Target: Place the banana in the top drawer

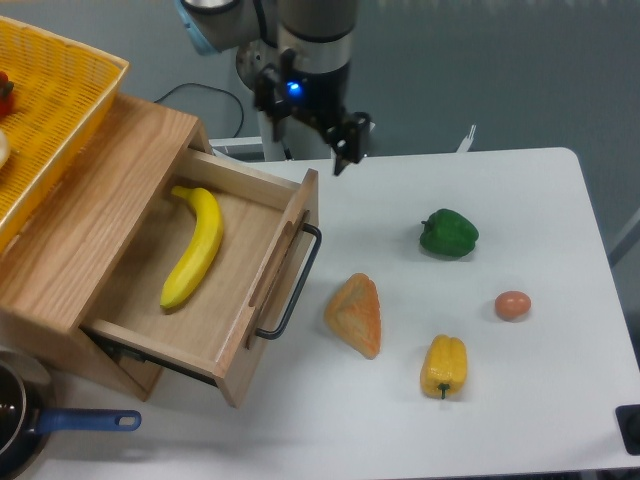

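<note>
Lying loose in the top drawer (235,300), the banana (196,248) shows fully; the end effector (305,140) hangs spread and empty.

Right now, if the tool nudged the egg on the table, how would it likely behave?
The egg is smooth and rounded, lying alone on the flat white table, so it would probably roll, likely curving rather than going straight. If real, the shell is probably fragile under a firm pinch. Its small smooth surface could slip between the tool fingers.
</note>
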